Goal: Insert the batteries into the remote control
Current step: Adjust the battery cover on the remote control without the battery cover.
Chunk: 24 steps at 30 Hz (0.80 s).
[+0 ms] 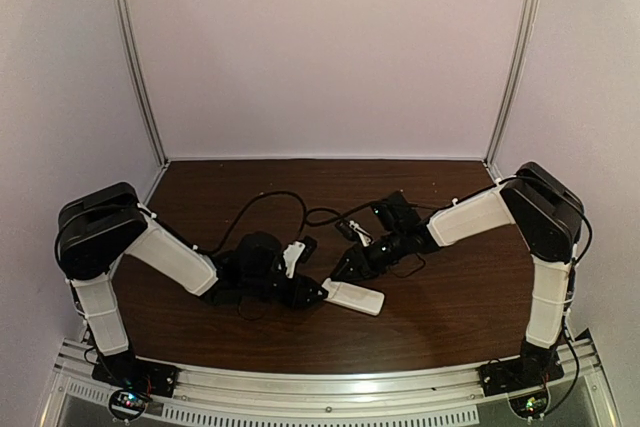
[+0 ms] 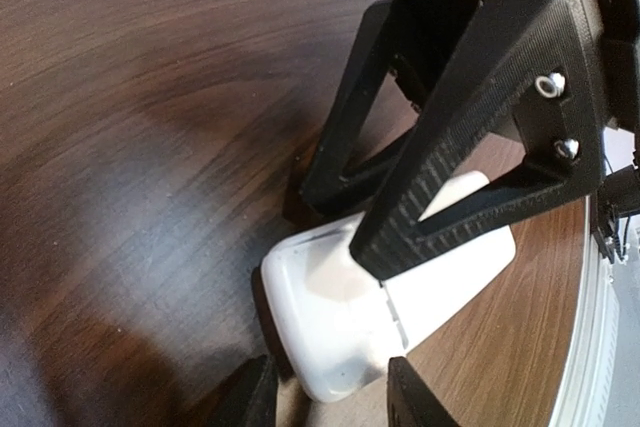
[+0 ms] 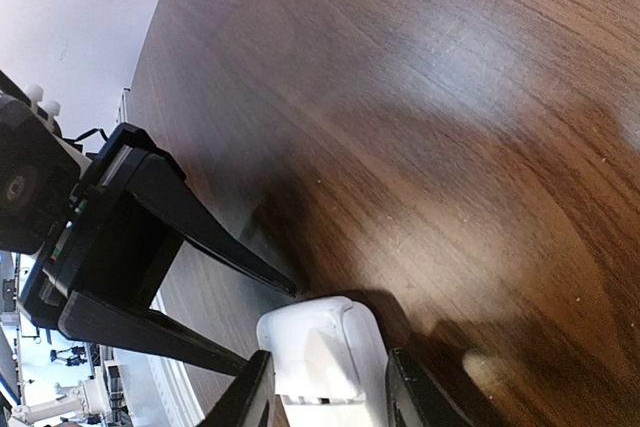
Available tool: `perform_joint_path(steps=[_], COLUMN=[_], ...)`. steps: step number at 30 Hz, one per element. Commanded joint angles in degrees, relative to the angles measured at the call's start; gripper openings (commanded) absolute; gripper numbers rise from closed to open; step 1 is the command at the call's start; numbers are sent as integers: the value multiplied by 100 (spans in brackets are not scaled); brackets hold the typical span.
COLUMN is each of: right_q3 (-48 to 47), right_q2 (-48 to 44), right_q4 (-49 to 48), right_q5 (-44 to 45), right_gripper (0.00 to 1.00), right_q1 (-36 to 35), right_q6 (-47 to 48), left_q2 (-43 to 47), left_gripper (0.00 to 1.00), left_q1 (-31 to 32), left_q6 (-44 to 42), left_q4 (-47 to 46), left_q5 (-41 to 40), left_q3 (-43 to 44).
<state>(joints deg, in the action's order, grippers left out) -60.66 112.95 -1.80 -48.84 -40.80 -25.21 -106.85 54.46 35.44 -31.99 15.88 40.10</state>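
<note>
My left gripper (image 2: pixel 330 387) has its fingers apart with one rounded end of the remote control (image 2: pixel 335 332) between them. My right gripper (image 3: pixel 328 372) straddles the same remote at that same end. The fingers sit close against both long edges, but I cannot tell from either wrist view whether either pair is actually clamped on the shell.

The remote lies flat with a plain white side up and a thin seam running across it. I cannot see what is inside the shell.

Beneath the remote is a dark brown wood-grain table (image 1: pixel 450 317). Black cables (image 1: pixel 275 199) loop on it beyond the remote. Behind them stand pale walls (image 1: pixel 330 47). An aluminium rail (image 1: pixel 340 387) runs along the table edge on the near side of the remote.

Only the top view shows both of my arms meeting over the remote, the left from the left and the right from the far right. My left wrist view alone shows the right gripper's ribbed black fingers (image 2: pixel 470 127) standing over the remote's near end, with two bright screws in their side. My right wrist view alone shows my left fingers (image 3: pixel 190 242) reaching toward that same end of the remote.
</note>
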Motion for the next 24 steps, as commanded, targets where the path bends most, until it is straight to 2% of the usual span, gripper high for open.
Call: perform_joint_path(steps=[1, 16, 24], right_q3=[-68, -20, -7], right_q2=[-41, -9, 21], right_q4=[26, -58, -70], right_q5=[-52, -139, -156], right_gripper=[39, 38, 37], right_q1=[19, 19, 18], right_q6=[69, 3, -10], left_q2=[-77, -181, -219], left_gripper=[38, 39, 36], left_q1=[64, 135, 214], left_q6=[-232, -402, -494], left_q4=[-28, 112, 350], left_q5=[-84, -170, -415], left_q3=[130, 251, 408])
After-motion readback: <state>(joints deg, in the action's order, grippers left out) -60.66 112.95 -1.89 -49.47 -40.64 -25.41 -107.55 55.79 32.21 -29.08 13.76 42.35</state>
